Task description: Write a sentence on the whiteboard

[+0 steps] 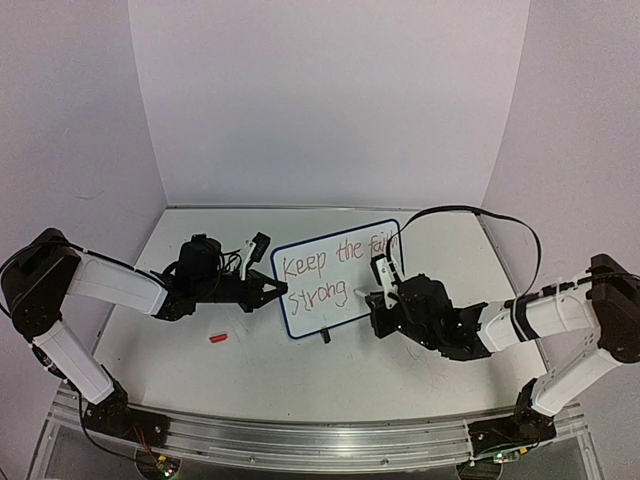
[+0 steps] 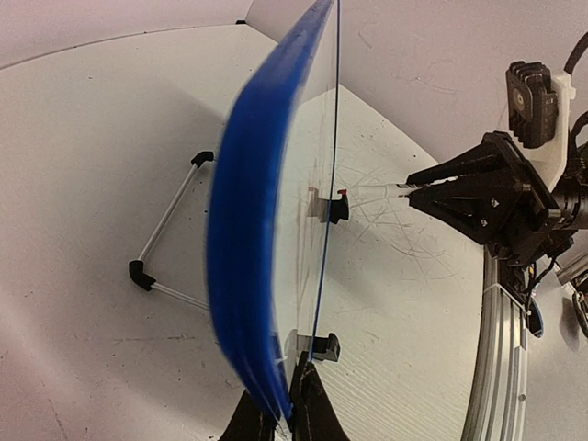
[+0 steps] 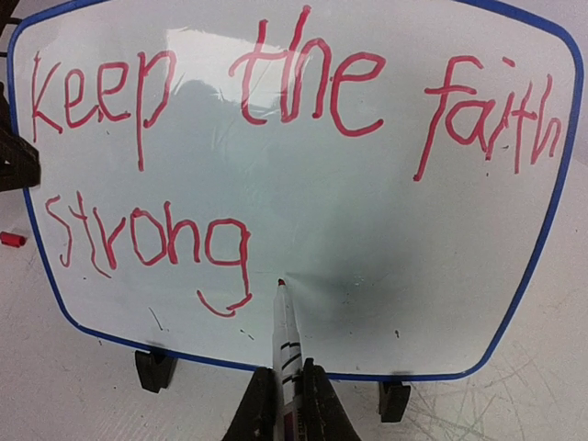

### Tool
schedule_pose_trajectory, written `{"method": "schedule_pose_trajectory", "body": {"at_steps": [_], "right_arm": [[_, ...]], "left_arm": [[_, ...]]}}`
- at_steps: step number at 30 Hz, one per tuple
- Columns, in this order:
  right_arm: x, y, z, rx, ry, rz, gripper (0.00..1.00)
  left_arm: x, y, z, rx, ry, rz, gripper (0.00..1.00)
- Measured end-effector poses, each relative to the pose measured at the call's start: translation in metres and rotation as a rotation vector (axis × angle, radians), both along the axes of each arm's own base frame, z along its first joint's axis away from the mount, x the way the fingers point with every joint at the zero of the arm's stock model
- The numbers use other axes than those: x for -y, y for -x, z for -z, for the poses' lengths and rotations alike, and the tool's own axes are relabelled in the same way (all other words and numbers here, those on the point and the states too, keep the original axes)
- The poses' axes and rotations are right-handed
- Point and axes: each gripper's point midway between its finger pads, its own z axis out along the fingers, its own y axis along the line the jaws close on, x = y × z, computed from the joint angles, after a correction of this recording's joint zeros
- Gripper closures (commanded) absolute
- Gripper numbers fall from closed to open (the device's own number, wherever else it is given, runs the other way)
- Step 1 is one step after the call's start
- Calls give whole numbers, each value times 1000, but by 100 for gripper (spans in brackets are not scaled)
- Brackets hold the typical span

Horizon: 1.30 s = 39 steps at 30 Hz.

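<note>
the right end effector [image 3: 287, 393] is clamped shut on a marker [image 3: 286, 326]. its red tip sits just after the "g" of "strong" and seems to touch the whiteboard [image 3: 386, 239], though contact is hard to confirm. the sentence [image 3: 280, 92] runs in red over two lines, "keep the faith" above "strong". the left end effector [image 2: 283, 409] pinches the board's left edge. the board stands upright on two black feet [image 3: 154, 369] in the middle of the counter [image 1: 300, 380], between the arms. a small red cap [image 1: 218, 338] lies near the left arm.
</note>
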Motion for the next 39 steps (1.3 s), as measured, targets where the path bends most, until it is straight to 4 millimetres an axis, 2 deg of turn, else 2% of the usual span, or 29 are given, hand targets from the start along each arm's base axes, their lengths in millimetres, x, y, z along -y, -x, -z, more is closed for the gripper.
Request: {"method": "schedule_pose_trajectory", "body": {"at_steps": [7,17,26,28,31,36,37,39], "right_arm": [[-1,-1,10,-16,24,1,100],[-1,-6,14,-17,35,30,100],[-2,-6,13,-18,31,36,100],[-2,-5,8,-18,21,26,100],[5,4,-16,6,-37,7,100],[33,16,-99,142,-201,30,100],[38,16,-109,163,-218,41,100],[46,14,-116,182,-225,66,100]], "left_arm": [[0,0,0,0,0,0,100],[-1,-1,0,0,-1,-3,100],[-1,-1,0,0,-1,-4,100],[-1,-1,0,2,-1,-3,96],[-1,-2,0,4,-4,-7,84],[-16,-16,16,15,-76,-93,72],[-17,-17,17,18,-83,-101,70],[-20,-19,15,32,-95,-118,67]]}}
